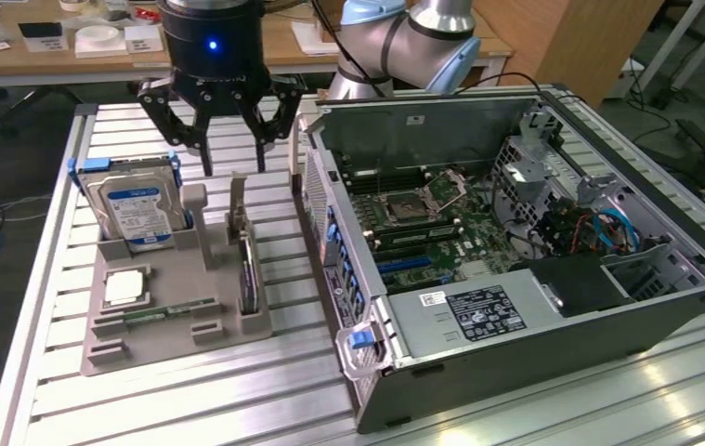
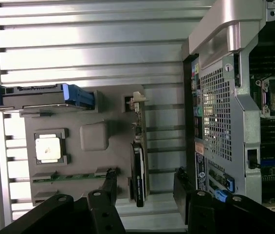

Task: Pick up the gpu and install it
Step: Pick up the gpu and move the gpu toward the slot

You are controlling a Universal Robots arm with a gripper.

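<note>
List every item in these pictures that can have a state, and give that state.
gripper: open, empty, above the tray.
gpu: standing on edge in its tray slot, not gripped.
hard drive: upright in its tray slot.
processor chip: lying flat in a tray recess.
memory stick: lying in a tray groove.
computer case: side open, inside exposed.

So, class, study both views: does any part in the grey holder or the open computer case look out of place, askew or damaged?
Nothing stands out. The gpu stands on edge in its slot of the grey holder, the hard drive sits in its stand, and the open gripper hangs above them holding nothing.
</note>
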